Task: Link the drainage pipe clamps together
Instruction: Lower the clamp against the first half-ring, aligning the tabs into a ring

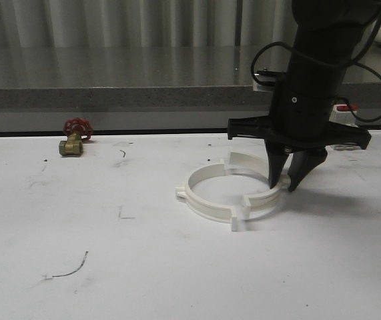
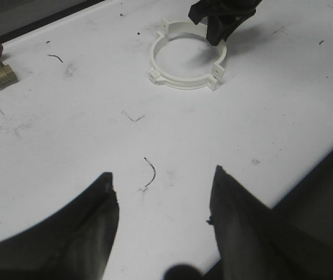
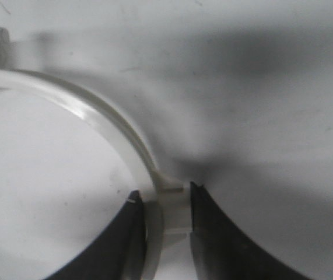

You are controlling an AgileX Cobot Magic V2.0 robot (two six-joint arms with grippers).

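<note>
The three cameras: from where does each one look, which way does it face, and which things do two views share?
Front view: sits behind the table, faces forward; shows the right gripper at the drainage pipe clamps, and the brass valve far left.
Left wrist view: on the left arm, high over the table; its own open left gripper at the bottom, the ring beyond.
Right wrist view: on the right arm, close down; its fingers either side of the ring wall.
Shared: the clamps appear in all three; the valve in front and left wrist views.
</note>
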